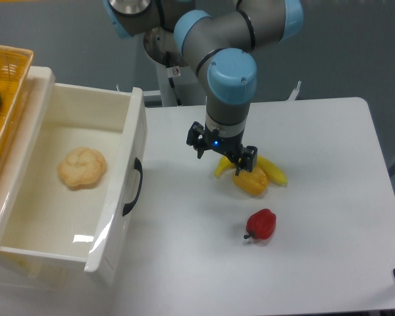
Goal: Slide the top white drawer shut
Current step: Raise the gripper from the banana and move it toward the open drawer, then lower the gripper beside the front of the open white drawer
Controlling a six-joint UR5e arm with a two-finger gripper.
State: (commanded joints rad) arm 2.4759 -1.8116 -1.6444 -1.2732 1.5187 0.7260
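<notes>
Top white drawer (66, 197) sits pulled fully out at near left, black handle (133, 187) facing the table (329, 164), so a leftward push on the front panel would shut it; inside lies one bread roll (82, 167); red pepper (261, 224) near; gripper (222, 155) mid-table, fingers spread, holding nothing, hovering over yellow pepper (251, 181) and banana (271, 168); wicker basket (3, 99) far left, something green inside.

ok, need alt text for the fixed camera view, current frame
A glossy white plastic top drawer with a black arched handle stands pulled open at the left of a white table, a pale round bread roll inside. The grey-and-blue arm's open two-finger gripper hangs over a yellow banana and yellow pepper; a red pepper lies nearer the camera.
</notes>
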